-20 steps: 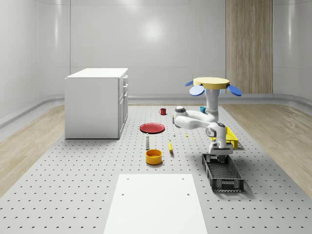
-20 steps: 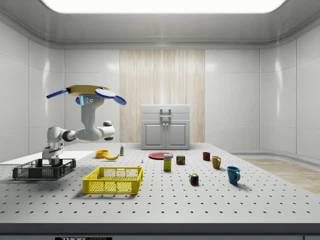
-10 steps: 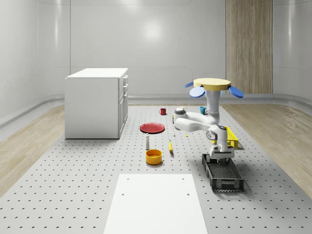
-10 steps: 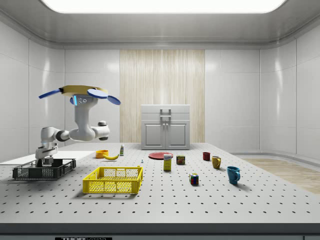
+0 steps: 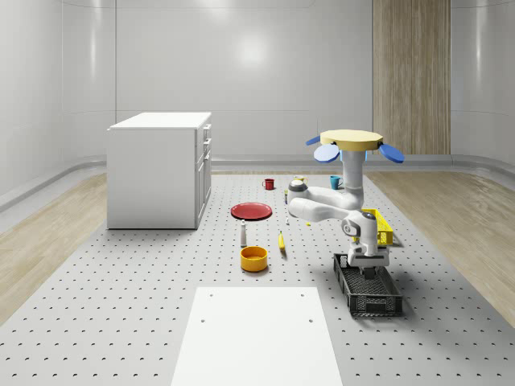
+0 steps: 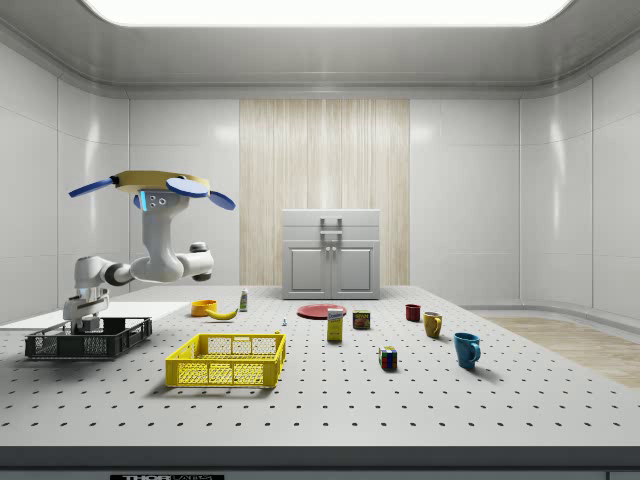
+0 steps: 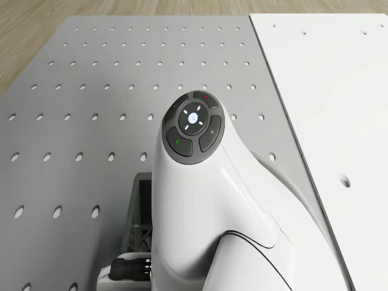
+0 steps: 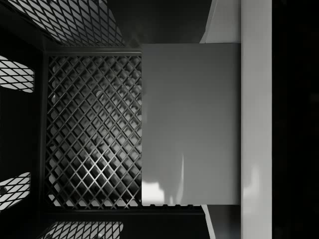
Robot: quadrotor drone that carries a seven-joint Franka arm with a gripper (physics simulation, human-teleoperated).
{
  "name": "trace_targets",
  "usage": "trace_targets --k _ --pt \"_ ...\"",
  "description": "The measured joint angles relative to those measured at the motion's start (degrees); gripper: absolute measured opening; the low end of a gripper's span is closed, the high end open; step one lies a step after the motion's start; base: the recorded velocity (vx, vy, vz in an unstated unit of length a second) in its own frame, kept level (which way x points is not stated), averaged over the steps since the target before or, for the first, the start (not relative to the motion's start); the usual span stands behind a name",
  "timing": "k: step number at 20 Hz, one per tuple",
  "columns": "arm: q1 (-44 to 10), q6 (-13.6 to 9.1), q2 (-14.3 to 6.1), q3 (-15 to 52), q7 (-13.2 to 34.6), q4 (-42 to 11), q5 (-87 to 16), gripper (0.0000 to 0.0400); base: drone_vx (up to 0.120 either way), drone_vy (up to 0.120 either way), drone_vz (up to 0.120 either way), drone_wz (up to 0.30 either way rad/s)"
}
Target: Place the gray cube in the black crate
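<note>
The jaws are clamped on the gray cube (image 8: pixel 191 124): in the wrist view one pale finger (image 8: pixel 256 119) lies flat against the cube's side, with the crate's mesh floor right behind the cube. The cube is thus held low inside the black crate (image 5: pixel 368 287), at the end of the crate nearer the yellow basket (image 5: pixel 376 226); whether it touches the floor cannot be told. In the side view the gripper (image 6: pixel 88 322) reaches down past the crate's rim (image 6: pixel 88 338).

From the gripper the white arm (image 5: pixel 330 203) rises out of the crate, bends at an elbow and runs back to a vertical column under the drone (image 5: pixel 349 142). The drone hovers in the air, above the table (image 5: pixel 121 297), beyond the crate's far end and next to the basket.

Around the crate: the basket lies just behind it, the white panel (image 5: pixel 257 338) lies well to its side toward the whole-scene view's left, and the orange bowl (image 5: pixel 253 258), the banana (image 5: pixel 282 241) and the red plate (image 5: pixel 251 211) lie beyond the panel's far edge. The white cabinet (image 5: pixel 161 169) stands farthest from the crate.
</note>
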Motion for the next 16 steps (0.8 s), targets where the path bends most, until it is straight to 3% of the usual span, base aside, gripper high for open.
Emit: trace_targets --k 5,10,16 --pt "-0.6 1.3 0.0 -4.8 0.2 0.6 -4.6 0.025 0.0 0.0 0.0 0.0" --pt "-0.9 1.6 0.2 -6.8 0.2 1.0 -6.6 0.0353 0.0 0.0 0.0 0.0" --pt "-0.5 0.6 0.6 -4.5 0.1 0.6 -4.5 0.0389 0.0 0.0 0.0 0.0"
